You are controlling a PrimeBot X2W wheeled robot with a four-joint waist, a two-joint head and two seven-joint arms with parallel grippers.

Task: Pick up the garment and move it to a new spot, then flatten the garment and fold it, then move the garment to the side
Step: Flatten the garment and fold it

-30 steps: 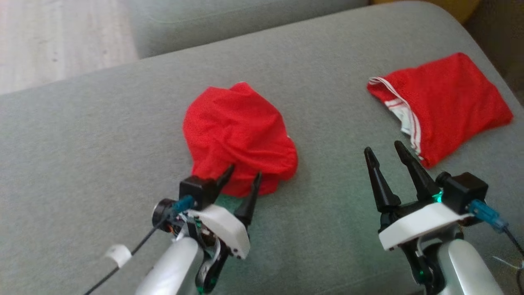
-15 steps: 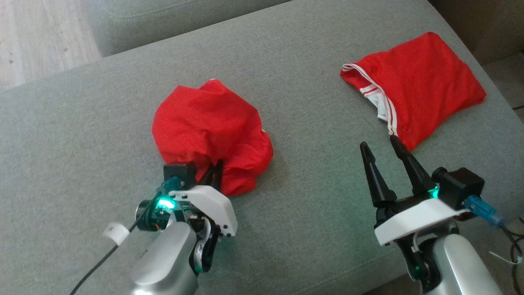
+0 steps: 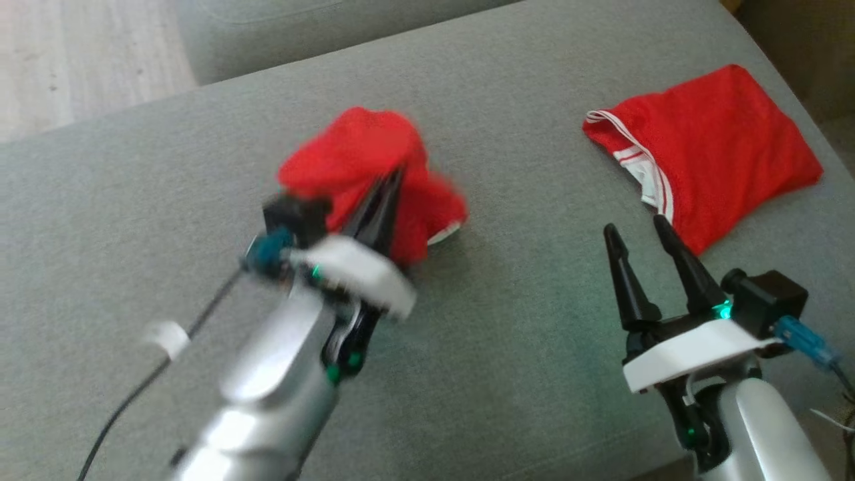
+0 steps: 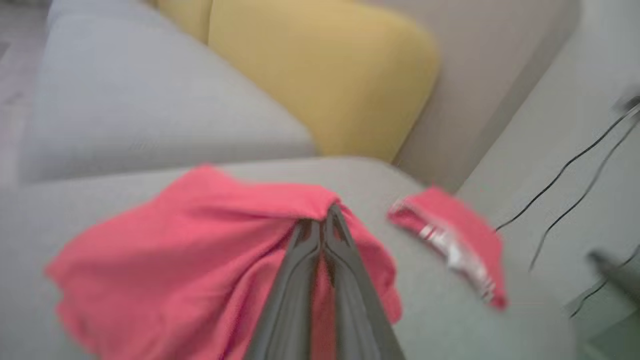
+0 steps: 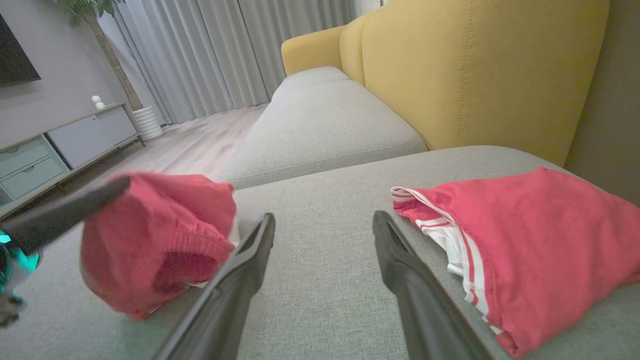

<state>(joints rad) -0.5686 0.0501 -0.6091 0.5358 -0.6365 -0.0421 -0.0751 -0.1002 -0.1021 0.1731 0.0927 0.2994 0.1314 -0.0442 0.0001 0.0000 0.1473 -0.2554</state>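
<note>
garment (image 3: 347, 147), red and crumpled, sits pinched at the tips of the left claw (image 3: 396, 180), pressed together, over the sofa cushion (image 3: 521, 321); right claw (image 3: 634, 227) spread, empty, near a folded red cloth (image 3: 721, 147).

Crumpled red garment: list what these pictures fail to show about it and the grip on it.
- Head view: motion blur smears the left gripper and the crumpled red garment; its folds are unreadable.
- Left wrist view: blur; how much cloth sits between the shut fingers is unclear.
- Right wrist view: the garment's lower edge shows, but contact with the sofa cushion cannot be told.
</note>
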